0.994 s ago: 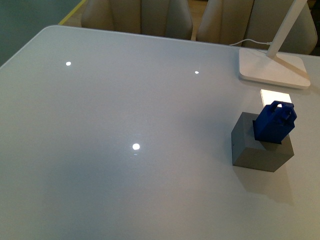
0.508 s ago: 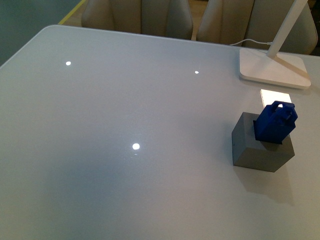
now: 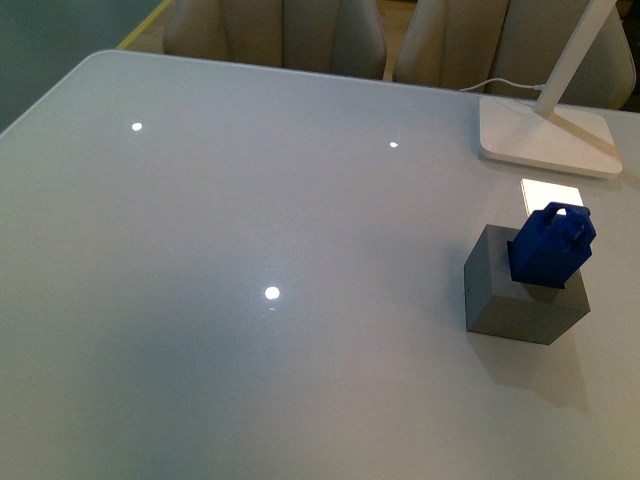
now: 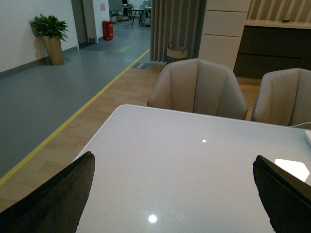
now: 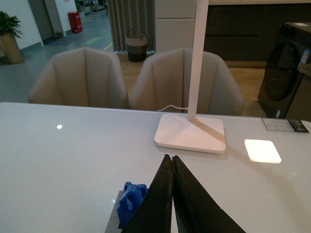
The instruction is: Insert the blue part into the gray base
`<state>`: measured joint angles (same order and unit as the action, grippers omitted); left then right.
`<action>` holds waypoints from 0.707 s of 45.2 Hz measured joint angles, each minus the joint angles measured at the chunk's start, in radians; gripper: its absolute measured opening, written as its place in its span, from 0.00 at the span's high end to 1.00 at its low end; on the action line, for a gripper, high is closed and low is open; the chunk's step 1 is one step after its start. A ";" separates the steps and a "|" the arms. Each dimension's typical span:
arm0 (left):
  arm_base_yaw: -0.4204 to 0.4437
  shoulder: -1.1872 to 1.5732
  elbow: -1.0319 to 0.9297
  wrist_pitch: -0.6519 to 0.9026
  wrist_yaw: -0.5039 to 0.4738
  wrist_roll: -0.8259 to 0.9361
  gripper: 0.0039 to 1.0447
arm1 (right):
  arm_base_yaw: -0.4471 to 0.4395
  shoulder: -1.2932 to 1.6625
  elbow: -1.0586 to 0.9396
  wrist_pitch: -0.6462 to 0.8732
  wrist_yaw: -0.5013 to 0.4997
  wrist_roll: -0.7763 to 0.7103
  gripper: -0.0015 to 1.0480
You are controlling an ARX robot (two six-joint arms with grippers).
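the right gripper [image 5: 172, 162] has its two dark, matte fingers pressed together, tip against tip, with nothing between them. just below and beside these fingers, in the right wrist view, the blue part [image 5: 131, 201] shows as a small boxy block of dark blue plastic with a bumpy top. it sits on the gray base [image 5: 112, 224], of which only a narrow strip of the edge is visible there. further beyond the gripper stands the flat white lamp base [image 5: 190, 133], smooth and rectangular, with a thin straight white arm going up and a white cable behind it. next to the lamp base a bright square of light [image 5: 262, 150] lies on the bench [image 5: 73, 155], which is smooth, glossy and pale gray.

the left gripper [image 4: 175, 187] is spread wide: its two dark fingers show only at the two sides of the left wrist view, well apart, and hold nothing. ahead of it is bare glossy bench with small round reflections, and past the bench edge two beige padded chairs [image 4: 198, 88] with rounded backs.

in the front view neither gripper is seen. the blue part [image 3: 551, 245] stands tilted in the square hole of the gray base [image 3: 520, 295], a matte cube with sharp edges, and most of the part rises above the top face. its small loop handle is on top.
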<state>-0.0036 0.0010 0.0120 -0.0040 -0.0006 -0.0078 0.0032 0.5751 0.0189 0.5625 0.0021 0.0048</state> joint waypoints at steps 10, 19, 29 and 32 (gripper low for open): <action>0.000 0.000 0.000 0.000 0.000 0.000 0.07 | 0.000 -0.127 0.000 -0.117 0.000 0.000 0.98; 0.000 0.000 0.000 0.000 0.000 0.000 0.07 | 0.000 -0.221 -0.001 -0.209 0.000 0.000 0.98; 0.000 0.000 0.000 0.000 0.000 0.000 0.07 | 0.000 -0.304 -0.001 -0.291 0.000 0.000 0.98; 0.000 0.000 0.000 0.000 0.000 0.000 0.07 | 0.000 -0.327 -0.001 -0.313 0.000 0.000 0.98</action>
<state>-0.0036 0.0010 0.0116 -0.0040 -0.0006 -0.0078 0.0032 0.2485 0.0181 0.2497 0.0021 0.0048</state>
